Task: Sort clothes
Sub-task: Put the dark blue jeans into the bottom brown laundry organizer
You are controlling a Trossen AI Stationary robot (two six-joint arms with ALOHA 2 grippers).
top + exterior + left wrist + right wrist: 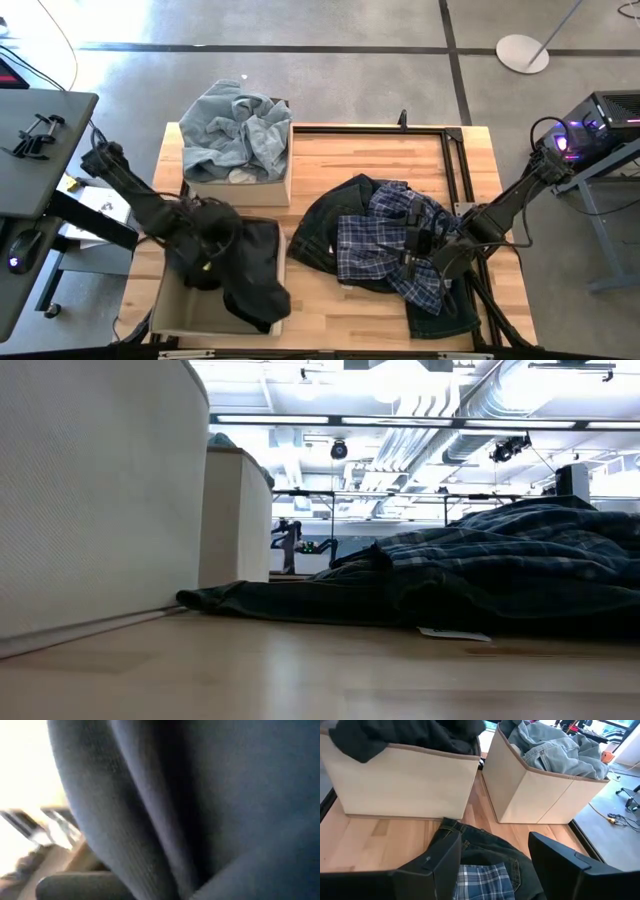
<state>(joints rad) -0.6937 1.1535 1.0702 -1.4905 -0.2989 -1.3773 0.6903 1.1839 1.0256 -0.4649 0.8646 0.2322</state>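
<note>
My left gripper [205, 268] is above the near beige bin [165, 300]. It sits against a black garment [258, 272] that drapes over the bin's right rim, and this dark cloth [165, 805] fills the left wrist view. My right gripper [495, 870] is open well above the plaid garment [385, 240], which lies on dark denim [330, 225] on the table's right half. The pile also shows in the low view [500, 560]. Pale blue denim [235, 135] fills the far bin [540, 790].
The two bins stand one behind the other on the table's left half, with a narrow gap between them [482, 795]. A black frame [450, 150] runs along the table's far and right edges. Bare wood [390, 155] lies behind the pile. A dark side table [40, 130] stands at the left.
</note>
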